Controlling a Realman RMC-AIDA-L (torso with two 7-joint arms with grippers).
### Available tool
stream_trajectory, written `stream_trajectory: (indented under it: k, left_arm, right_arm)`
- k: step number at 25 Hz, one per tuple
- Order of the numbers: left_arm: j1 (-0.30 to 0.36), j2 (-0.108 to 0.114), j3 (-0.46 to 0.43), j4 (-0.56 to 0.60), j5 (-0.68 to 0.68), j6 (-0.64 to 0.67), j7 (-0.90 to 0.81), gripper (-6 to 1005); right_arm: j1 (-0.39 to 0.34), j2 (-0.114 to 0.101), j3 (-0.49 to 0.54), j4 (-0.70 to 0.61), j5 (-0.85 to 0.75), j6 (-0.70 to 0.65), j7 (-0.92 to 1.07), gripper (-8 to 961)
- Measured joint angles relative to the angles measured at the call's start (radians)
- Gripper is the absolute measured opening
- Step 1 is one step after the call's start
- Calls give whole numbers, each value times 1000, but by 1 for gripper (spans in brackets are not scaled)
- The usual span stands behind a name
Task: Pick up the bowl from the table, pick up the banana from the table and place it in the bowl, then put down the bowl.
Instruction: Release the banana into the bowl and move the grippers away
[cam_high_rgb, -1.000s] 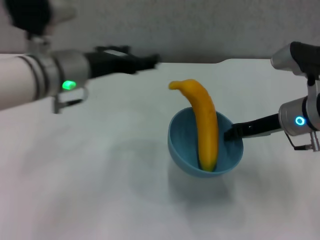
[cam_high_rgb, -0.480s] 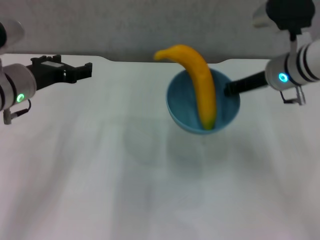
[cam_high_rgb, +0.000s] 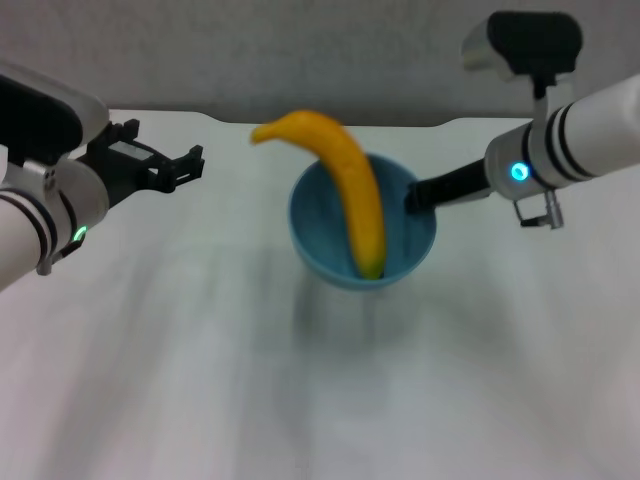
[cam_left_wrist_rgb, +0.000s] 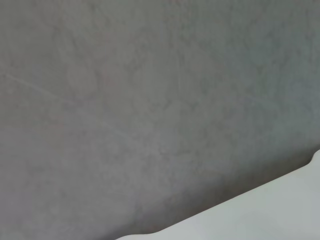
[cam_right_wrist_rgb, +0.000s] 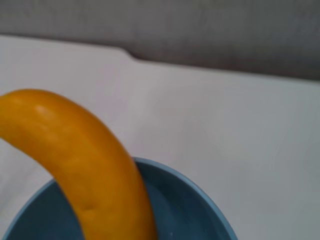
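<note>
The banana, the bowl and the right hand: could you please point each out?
banana (cam_high_rgb: 352, 190), head view, mid body.
bowl (cam_high_rgb: 312, 215), head view, inner wall.
right hand (cam_high_rgb: 415, 196), head view, fingertips at bowl rim.

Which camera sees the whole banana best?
The head view: the whole banana shows, one end in the bowl, the other poking out. The right wrist view shows only part of it. The left wrist view shows none.

Bare test bench, likely a lab: plain white table (cam_high_rgb: 200, 380) against a blank grey wall (cam_high_rgb: 300, 50).

Yellow banana (cam_high_rgb: 350, 190) leans upright inside light-blue bowl (cam_high_rgb: 318, 228).
</note>
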Motion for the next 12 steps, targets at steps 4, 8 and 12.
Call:
stream_trajectory:
  k: [4, 8, 12]
  left_arm:
    - [13, -1, 12, 4, -2, 37, 0, 905]
    - [25, -2, 17, 10, -5, 51, 0, 905]
    - [41, -4, 42, 7, -7, 70, -2, 905]
  right_arm:
    - [17, 5, -3, 24, 10, -61, 0, 30]
    - [9, 7, -3, 38, 12, -98, 1, 30]
    - [-8, 6, -3, 52, 12, -104, 1, 31]
